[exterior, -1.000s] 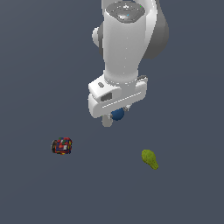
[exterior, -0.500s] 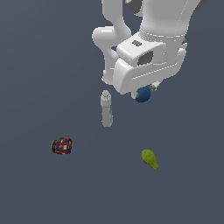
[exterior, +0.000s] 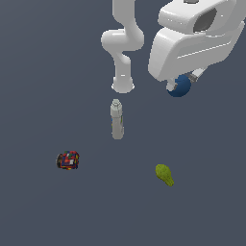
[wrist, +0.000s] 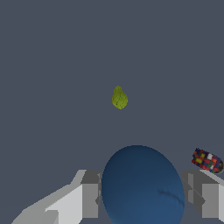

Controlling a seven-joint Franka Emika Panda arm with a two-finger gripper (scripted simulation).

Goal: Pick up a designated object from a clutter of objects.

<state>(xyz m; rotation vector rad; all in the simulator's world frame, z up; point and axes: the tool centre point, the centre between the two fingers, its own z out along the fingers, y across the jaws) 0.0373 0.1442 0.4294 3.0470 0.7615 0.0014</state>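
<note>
Gripper [exterior: 181,85] fingers are pressed against opposite sides of the dark-blue ball [exterior: 180,86], which is pinched between them and carried clear of the dark grey floor [exterior: 43,72]. In the exterior view the ball is seen just under the white hand of the arm [exterior: 192,38], near the view's upper right. The hand is tilted, its bulky housing filling the upper right corner, while the arm's jointed links are seen bending down to a round base [exterior: 123,85] near the top centre.

In the wrist view the ball [wrist: 143,186] is seen large between the two grey fingers [wrist: 89,194].

On the floor, the pale grey bottle [exterior: 116,119] stands upright just below the base in the exterior view. The multicoloured cube [exterior: 67,160] is placed well apart toward that view's lower left, and the yellow-green pear-shaped thing [exterior: 164,174] toward its lower right. Both the pear-shaped thing [wrist: 119,97] and the cube [wrist: 207,160] are also caught by the wrist view, well apart from each other.
</note>
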